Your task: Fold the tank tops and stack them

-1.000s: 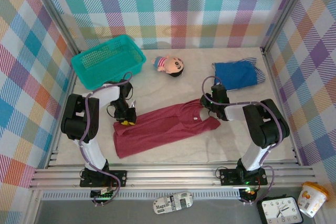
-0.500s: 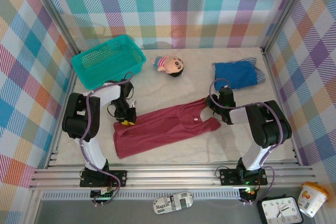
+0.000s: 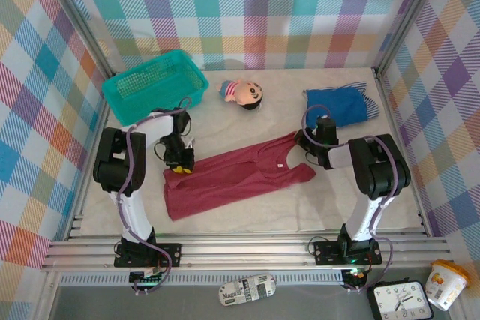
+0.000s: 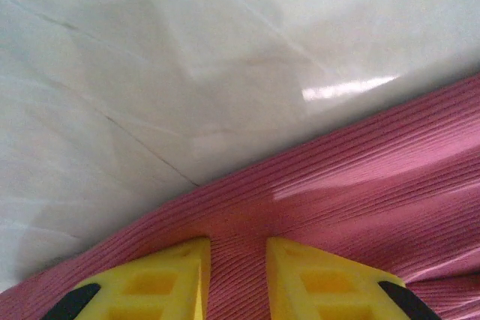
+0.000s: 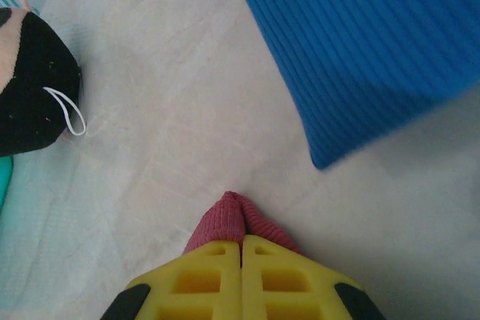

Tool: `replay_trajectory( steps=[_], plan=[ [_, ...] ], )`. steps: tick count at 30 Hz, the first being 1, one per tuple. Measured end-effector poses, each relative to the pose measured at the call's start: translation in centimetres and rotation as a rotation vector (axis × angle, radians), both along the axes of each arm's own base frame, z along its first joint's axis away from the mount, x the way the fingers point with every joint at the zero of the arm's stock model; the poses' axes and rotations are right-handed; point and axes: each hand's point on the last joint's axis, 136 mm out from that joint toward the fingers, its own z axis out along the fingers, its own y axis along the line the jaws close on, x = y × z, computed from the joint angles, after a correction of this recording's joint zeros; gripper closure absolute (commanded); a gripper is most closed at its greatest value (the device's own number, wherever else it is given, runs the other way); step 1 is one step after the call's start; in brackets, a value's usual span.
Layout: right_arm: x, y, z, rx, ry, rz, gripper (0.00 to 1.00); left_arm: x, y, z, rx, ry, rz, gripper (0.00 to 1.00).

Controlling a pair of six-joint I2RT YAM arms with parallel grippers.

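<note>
Dark red tank top spread across the middle of the tabletop, its right strap pinched in the right tool, clamped shut only just now, its left hem under the left tool, part open on the cloth as before. Means only the right end held, so probably not yet ready to fold, then stack with the blue tank top by the far right corner. Pale creased surface; teal basket far left, doll near the far edge, checked walls.
</note>
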Motion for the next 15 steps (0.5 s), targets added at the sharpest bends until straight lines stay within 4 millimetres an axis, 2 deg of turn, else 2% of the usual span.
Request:
replay_trajectory(
  steps=[4,9,11,15],
  plan=[
    [1.4,-0.1,0.4,-0.011,-0.023,0.02,0.94,1.4,0.5,0.5,0.011,-0.034,-0.004,0.68],
    [1.2,0.4,1.7,-0.022,-0.041,0.071,0.79,1.3,1.1,1.1,0.037,-0.034,-0.004,0.61],
    [0.9,0.6,3.1,-0.026,-0.062,0.092,0.72,1.3,1.5,1.7,0.05,-0.046,0.004,0.58],
    [-0.1,1.6,8.2,-0.047,-0.162,0.156,0.55,1.0,2.9,3.4,0.058,-0.091,0.064,0.52]
  ],
)
